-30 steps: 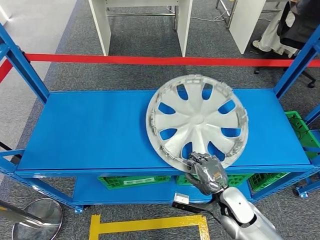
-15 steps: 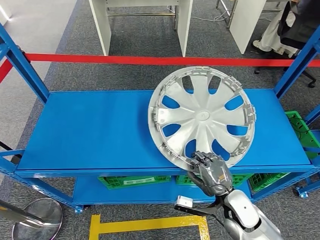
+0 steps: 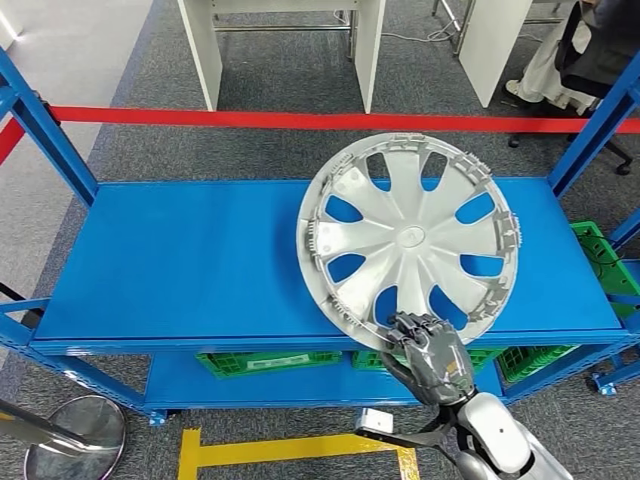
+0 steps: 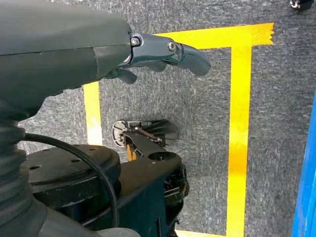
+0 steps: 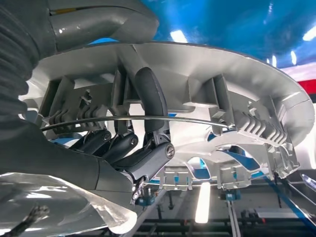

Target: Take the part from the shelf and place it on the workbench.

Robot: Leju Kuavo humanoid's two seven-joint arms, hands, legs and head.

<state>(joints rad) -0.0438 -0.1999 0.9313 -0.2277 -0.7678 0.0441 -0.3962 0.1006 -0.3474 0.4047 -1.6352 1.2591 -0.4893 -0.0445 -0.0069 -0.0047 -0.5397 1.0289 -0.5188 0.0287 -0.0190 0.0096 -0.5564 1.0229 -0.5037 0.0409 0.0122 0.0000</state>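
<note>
Right hand (image 3: 432,357) grips the hubcap (image 3: 407,238) by its near rim, inner side up.

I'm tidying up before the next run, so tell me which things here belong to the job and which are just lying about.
Job: hubcap; shelf; right robot hand gripping the hubcap's near rim.

Lying about: green crates under the shelf; red tape; yellow floor tape; left robot hand, idle.

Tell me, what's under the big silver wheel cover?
Under the wheel cover is the blue shelf, showing through its slots. The right hand grips its near rim, fingers hooked over it among plastic clips. The shelf directly beneath its solid spokes is covered.
</note>
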